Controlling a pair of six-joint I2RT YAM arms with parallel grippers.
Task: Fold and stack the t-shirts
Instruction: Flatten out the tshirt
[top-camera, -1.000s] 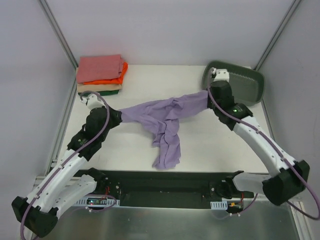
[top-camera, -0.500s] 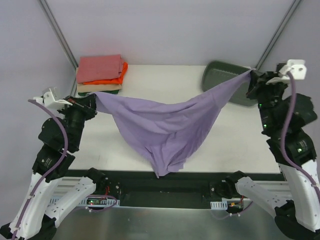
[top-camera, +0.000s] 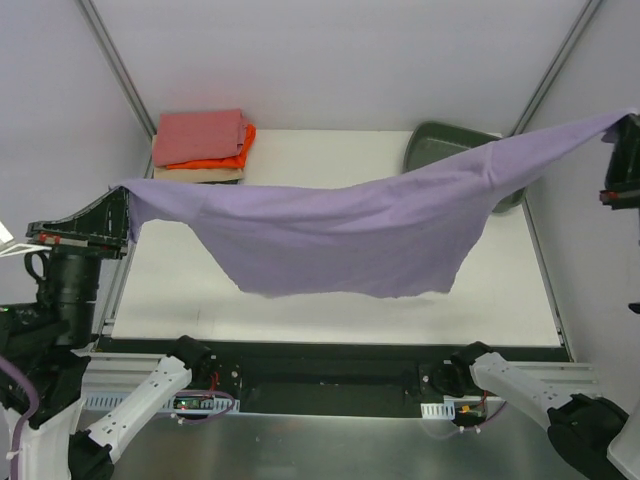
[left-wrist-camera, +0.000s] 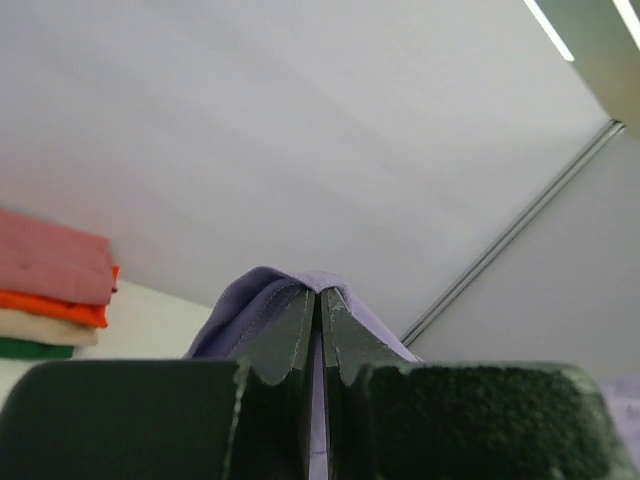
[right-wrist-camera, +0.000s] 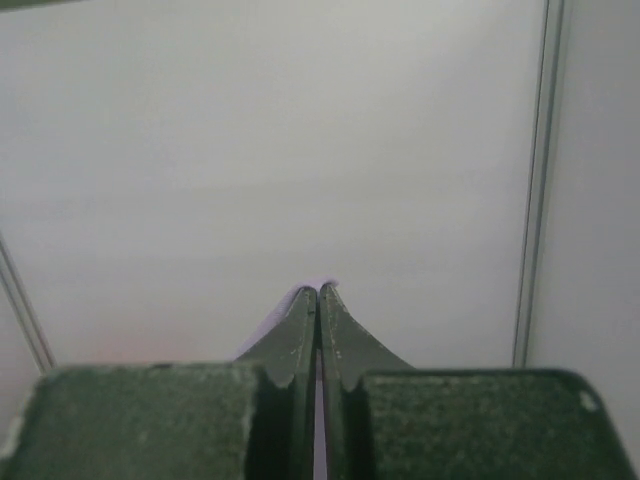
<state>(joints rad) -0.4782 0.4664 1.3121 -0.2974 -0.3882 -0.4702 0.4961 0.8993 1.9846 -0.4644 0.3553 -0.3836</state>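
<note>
A lavender t-shirt (top-camera: 340, 225) hangs stretched wide in the air above the table, held by two corners. My left gripper (top-camera: 124, 200) is shut on its left corner, and purple cloth (left-wrist-camera: 262, 300) drapes over the closed fingertips in the left wrist view. At the far right, high up, my right gripper (top-camera: 630, 118) is shut on the other corner; only a sliver of purple (right-wrist-camera: 315, 287) shows at its tips (right-wrist-camera: 319, 292). A stack of folded t-shirts (top-camera: 203, 145), salmon-pink on top, then orange, tan and dark green, sits at the table's back left and appears in the left wrist view (left-wrist-camera: 50, 290).
A grey-green plastic tub (top-camera: 450, 145) stands at the back right of the table, partly hidden behind the raised shirt. White table surface (top-camera: 300, 300) lies under the shirt. Metal frame posts (top-camera: 115, 60) rise at both back corners.
Both arms have risen and pulled far apart, lifting the lavender shirt off the table. It went from a bunched strip to a sagging drape to a wide taut sheet.
</note>
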